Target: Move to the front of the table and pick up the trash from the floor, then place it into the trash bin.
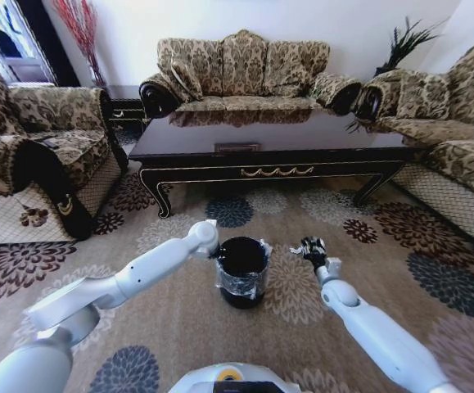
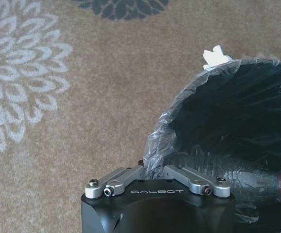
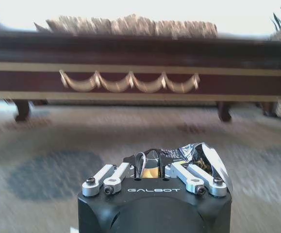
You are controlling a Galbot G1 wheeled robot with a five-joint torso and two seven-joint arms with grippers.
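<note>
Left tool [image 1: 213, 248] pinches the bin [image 1: 242, 270] rim to steady it while right tool [image 1: 309, 248] grips a crumpled wrapper [image 3: 191, 154] nearby.

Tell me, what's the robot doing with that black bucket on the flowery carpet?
It is tidying up. Its left claw is clamped on the rim of the trash bin, gripping the plastic liner. A bottle with a red cap already lies inside. Its right claw is shut on a crumpled scrap of trash, held above the floor just beside the bin, not over it yet. The long dark table stands right behind.
</note>
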